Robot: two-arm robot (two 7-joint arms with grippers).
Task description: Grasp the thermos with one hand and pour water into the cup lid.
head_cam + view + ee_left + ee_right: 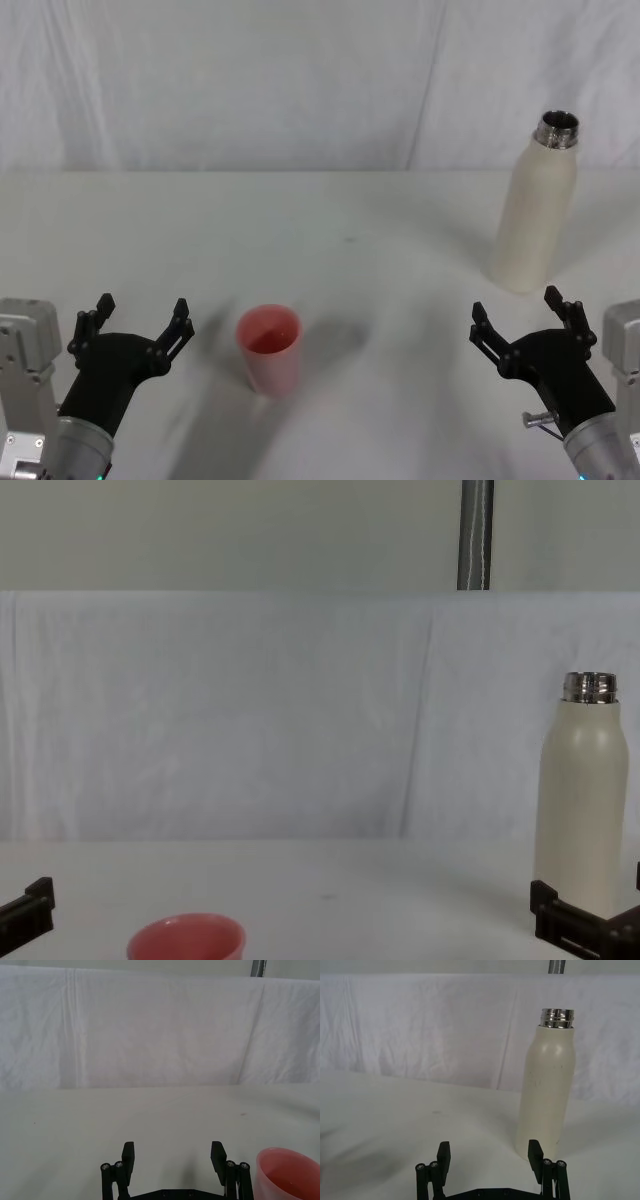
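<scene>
Two end effectors are seen low over the white desk (330, 210), both spread wide and holding nothing: the left end effector (140, 322) just beside the cup lid (269, 346), the right end effector (523, 317) near the foot of the thermos (534, 210), which stands upright, uncapped, at the far right. A rigid, smooth, probably slippery and weighty thermos is judged best gripped around mid-body. A white cloth backdrop (250, 710) is hung behind

Upright thermos (581, 800) at right, cup lid (186, 939) low left
</scene>
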